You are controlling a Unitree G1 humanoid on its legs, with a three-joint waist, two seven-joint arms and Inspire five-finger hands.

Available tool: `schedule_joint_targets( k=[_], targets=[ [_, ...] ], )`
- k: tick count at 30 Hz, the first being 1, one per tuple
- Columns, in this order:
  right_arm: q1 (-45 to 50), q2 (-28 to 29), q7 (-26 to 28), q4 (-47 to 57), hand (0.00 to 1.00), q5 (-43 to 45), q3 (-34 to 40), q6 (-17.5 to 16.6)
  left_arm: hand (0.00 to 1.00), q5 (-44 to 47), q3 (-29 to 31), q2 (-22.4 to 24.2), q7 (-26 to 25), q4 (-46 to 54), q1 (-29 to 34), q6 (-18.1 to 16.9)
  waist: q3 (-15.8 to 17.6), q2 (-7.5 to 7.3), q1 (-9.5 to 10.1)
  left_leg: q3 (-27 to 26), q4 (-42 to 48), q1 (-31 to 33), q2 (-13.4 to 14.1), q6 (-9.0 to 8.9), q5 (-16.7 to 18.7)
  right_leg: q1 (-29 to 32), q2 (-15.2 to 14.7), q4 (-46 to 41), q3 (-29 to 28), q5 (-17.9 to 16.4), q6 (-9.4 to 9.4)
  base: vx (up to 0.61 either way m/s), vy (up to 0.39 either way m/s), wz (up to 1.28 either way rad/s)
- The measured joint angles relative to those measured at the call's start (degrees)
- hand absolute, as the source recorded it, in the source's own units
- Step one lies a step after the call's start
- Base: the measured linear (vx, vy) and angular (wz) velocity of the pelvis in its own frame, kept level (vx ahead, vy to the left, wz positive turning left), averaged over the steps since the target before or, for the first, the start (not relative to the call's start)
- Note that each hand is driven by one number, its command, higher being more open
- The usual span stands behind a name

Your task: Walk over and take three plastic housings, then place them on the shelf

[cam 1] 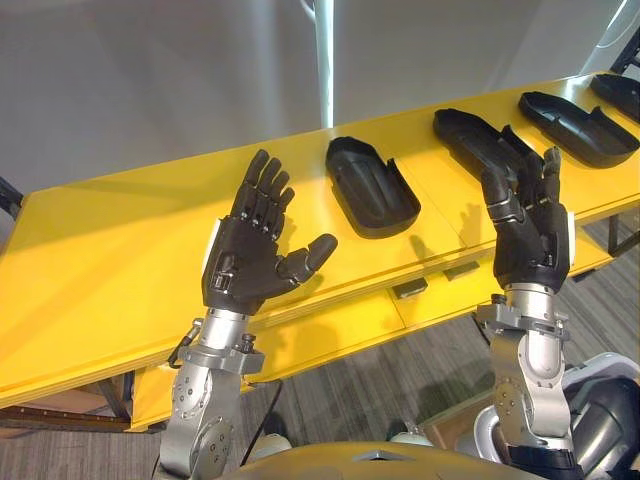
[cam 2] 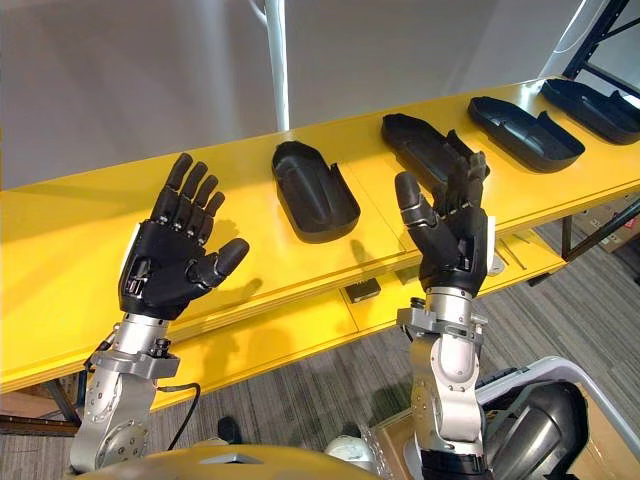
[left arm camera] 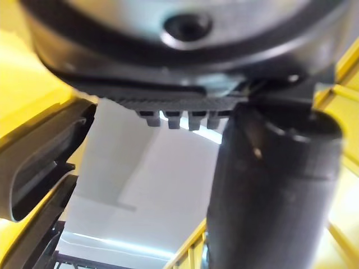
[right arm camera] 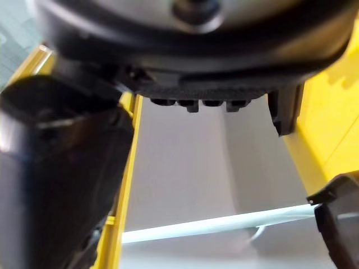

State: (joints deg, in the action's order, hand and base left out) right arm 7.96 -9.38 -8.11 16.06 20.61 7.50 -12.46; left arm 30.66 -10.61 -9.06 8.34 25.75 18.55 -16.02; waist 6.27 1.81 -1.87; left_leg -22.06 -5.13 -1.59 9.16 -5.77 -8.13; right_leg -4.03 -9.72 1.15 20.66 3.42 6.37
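Item: black hollow plastic housing [cam 1: 372, 186], on yellow counter [cam 1: 100, 260].
Handling: judged light, stiff, slick; rim to be gripped.
Hands: left robot hand [cam 1: 245, 265], right robot hand [cam 1: 535, 240], spread, empty.

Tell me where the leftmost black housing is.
In the left eye view the leftmost housing lies on the yellow table, seen between the raised left hand and right hand, another housing on its right.

Left robot hand [cam 1: 250, 262]: raised, palm inward, fingers straight and spread, thumb out, empty. Right robot hand [cam 2: 452, 238]: raised upright on its forearm, fingers straight, empty.
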Motion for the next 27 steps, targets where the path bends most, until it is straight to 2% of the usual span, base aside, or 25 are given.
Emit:
schedule_joint_targets(
  k=[5,7,16,27],
  targets=[
    [-1.78,-2.94,1.54,-9.11,1.0,0.12,0.79,4.34,1.0,0.11,0.39,-0.37,-0.21,-0.06,0.04,-0.01,0.29,-0.24,0.1,0.6,-0.01,0.11,-0.12,0.06,-0.05,-0.27,-0.1,-0.04,0.62,-0.02,0.02,0.0,0.006,0.05],
    [-2.51,-3.82,2.05,-11.3,1.0,0.11,0.77,4.91,1.0,0.11,0.38,-0.53,-0.15,-0.14,0.03,-0.01,0.44,-0.1,0.16,0.9,-0.01,0.21,-0.17,0.05,-0.06,-0.37,-0.14,-0.03,0.87,-0.04,0.04,0.0,0.006,0.07],
    [-7.02,-4.59,5.71,-20.48,1.0,-0.1,0.75,5.88,1.0,0.1,0.47,-1.13,0.77,-0.78,0.02,-0.02,0.64,-0.35,0.2,2.5,-0.01,0.58,-0.43,0.46,-0.5,-1.1,-0.31,-0.06,2.41,-0.15,0.13,0.0,0.005,0.09],
    [-9.07,-6.6,10.58,-23.06,1.0,-1.42,-1.4,5.9,1.0,0.15,2.58,-1.17,2.44,-0.78,0.02,-0.01,2.13,-0.77,0.31,3.24,-0.01,0.97,-0.47,0.52,-0.89,-1.14,-0.31,-0.2,2.88,-0.14,0.12,0.0,0.001,0.03]
  ],
)
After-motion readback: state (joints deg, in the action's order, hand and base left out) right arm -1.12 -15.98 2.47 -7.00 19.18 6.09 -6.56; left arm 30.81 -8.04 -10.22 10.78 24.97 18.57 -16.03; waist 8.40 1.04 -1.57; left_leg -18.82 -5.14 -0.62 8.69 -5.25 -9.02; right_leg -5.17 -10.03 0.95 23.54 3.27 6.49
